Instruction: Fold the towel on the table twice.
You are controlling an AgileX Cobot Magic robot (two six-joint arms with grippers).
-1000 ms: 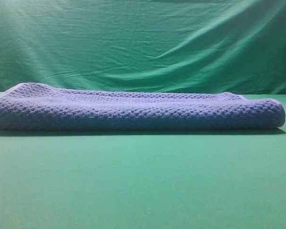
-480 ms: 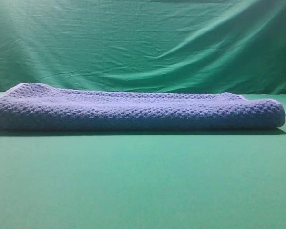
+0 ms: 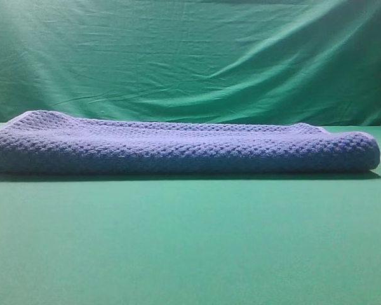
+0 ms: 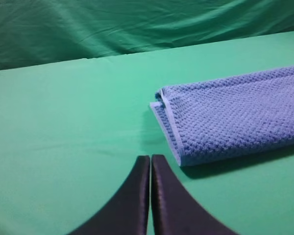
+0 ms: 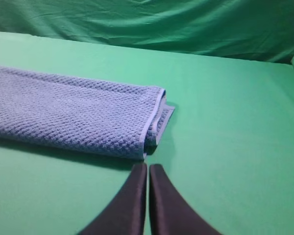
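Observation:
The blue-grey waffle-weave towel (image 3: 178, 149) lies folded in a long strip across the green table (image 3: 190, 241). Its left end with the pale hem (image 4: 225, 117) shows in the left wrist view, its right end (image 5: 73, 112) in the right wrist view. My left gripper (image 4: 150, 159) is shut and empty, hovering just short of the towel's left near corner. My right gripper (image 5: 148, 167) is shut and empty too, close to the towel's right near corner. Neither gripper touches the towel, and neither shows in the exterior high view.
A wrinkled green cloth backdrop (image 3: 190, 57) hangs behind the table. Bare green table surface (image 4: 63, 122) stretches left of the towel and likewise to its right (image 5: 235, 127).

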